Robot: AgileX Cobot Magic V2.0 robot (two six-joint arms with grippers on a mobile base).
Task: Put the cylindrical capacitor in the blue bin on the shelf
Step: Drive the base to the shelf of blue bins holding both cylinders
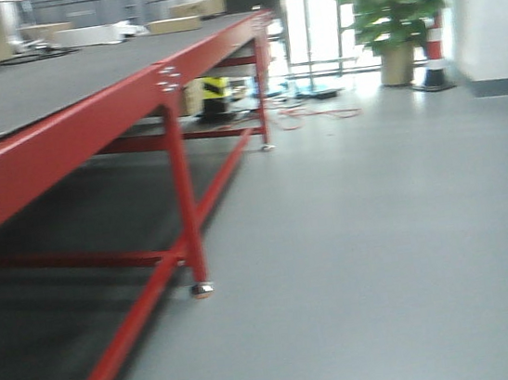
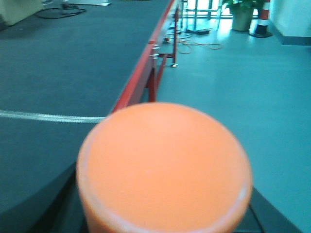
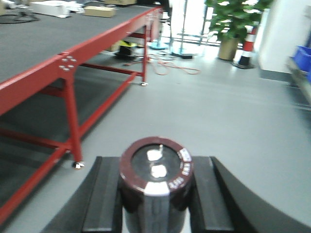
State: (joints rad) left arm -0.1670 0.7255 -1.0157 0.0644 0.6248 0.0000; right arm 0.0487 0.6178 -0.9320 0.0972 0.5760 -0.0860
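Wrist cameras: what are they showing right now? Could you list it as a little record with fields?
right view, held item: short dark brown-black cylindrical capacitor, upright, silvery terminals on top
holder: right gripper, black pads against both its sides
left view, held item: orange round-topped cylinder in the left gripper
surroundings: red metal-framed table on the left, grey floor, potted green plant far off

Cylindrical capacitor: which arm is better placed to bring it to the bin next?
Right. The right gripper is shut on the cylindrical capacitor, held upright. The left gripper holds an orange cylinder instead.
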